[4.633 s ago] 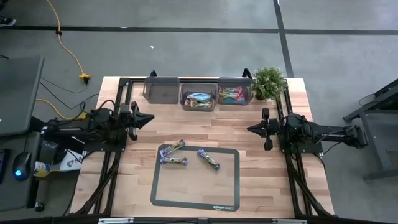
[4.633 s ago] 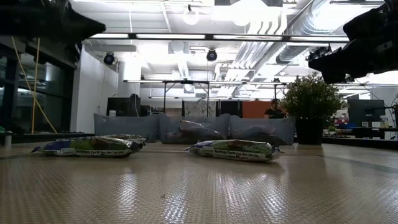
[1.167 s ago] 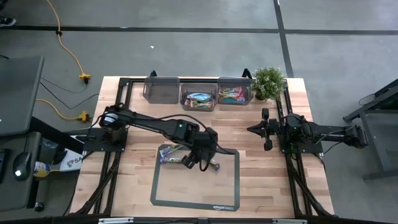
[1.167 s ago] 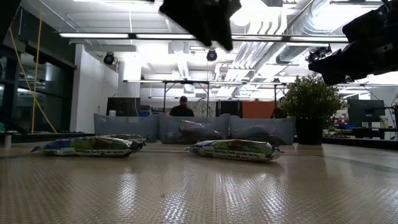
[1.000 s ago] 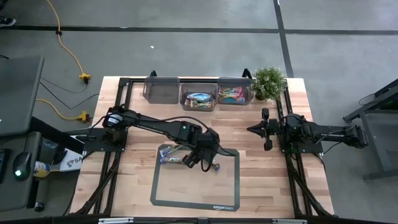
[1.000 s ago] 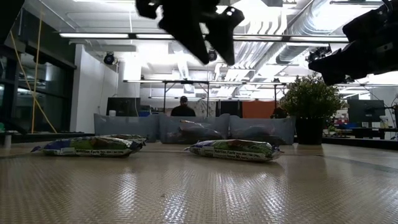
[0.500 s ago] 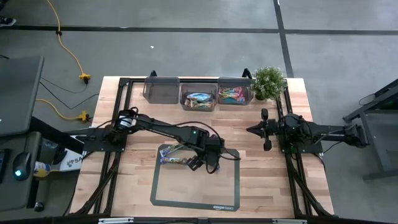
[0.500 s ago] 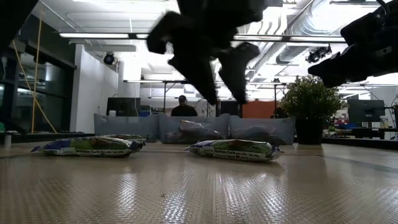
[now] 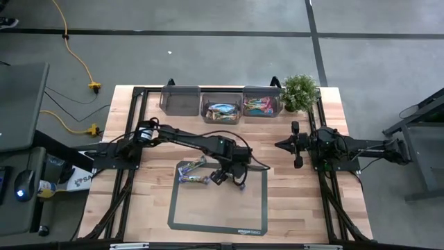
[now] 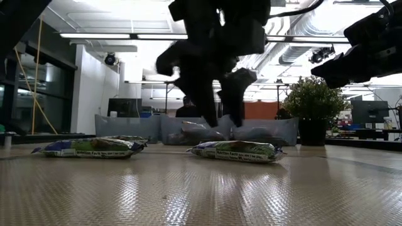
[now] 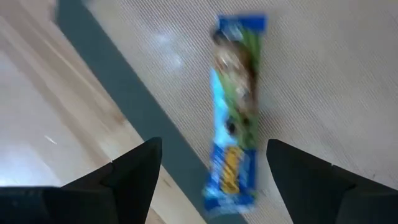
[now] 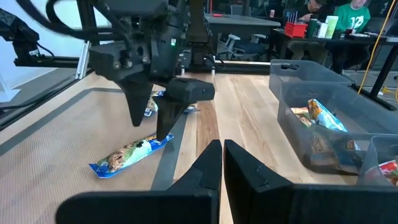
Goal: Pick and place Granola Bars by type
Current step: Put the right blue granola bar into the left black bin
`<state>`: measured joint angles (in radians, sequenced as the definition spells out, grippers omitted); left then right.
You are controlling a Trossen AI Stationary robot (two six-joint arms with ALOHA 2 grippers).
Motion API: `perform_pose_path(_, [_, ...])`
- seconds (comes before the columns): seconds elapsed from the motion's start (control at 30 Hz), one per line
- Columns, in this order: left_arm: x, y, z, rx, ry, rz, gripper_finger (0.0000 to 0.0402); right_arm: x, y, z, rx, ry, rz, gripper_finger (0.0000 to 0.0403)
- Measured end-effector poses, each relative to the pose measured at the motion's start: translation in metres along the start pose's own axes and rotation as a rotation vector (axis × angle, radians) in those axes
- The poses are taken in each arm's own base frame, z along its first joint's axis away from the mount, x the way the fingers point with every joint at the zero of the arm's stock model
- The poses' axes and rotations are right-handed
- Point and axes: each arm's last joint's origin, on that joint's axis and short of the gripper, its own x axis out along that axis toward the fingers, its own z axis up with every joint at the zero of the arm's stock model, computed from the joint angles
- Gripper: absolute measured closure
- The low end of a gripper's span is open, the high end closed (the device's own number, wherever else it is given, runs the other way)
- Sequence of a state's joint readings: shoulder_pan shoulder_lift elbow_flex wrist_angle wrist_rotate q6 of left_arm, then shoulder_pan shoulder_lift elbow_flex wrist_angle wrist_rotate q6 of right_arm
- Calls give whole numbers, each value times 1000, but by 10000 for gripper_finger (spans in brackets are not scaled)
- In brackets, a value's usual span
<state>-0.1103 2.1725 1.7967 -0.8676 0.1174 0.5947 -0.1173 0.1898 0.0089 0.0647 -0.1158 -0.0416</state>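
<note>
Left gripper (image 9: 231,178) hangs just above a blue granola bar (image 11: 237,118) on the grey mat (image 9: 208,212) — jaws wide, empty; right gripper (image 9: 279,144) waits at the worktop's right, jaws closed.

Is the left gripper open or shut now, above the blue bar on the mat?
Open. In the left wrist view the left gripper has its two dark fingers spread wide on either side of the shiny blue granola bar, not touching it.

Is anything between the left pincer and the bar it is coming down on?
Nothing visible. The open left pincer hangs directly over the blue-wrapped granola bar lying flat on the grey mat, its fingers either side.
</note>
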Motion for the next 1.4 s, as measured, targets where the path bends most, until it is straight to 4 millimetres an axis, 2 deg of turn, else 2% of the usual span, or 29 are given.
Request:
perform_pose_path(0.23, [12, 1, 0, 5, 7, -4, 115, 0, 0, 0, 0, 0, 0, 402])
perform_pose_path(0.37, [12, 1, -1, 3, 11, -4, 115, 0, 0, 0, 0, 0, 0, 402])
perform_pose_path(0.73, [29, -5, -13, -1, 43, -21, 115, 0, 0, 0, 0, 0, 0, 402])
perform_pose_path(0.97, [30, -3, -11, 3, 32, 15, 115, 0, 0, 0, 0, 0, 0, 402])
perform_pose_path(1.4, [33, -11, -10, -14, 31, -34, 115, 0, 0, 0, 0, 0, 0, 402])
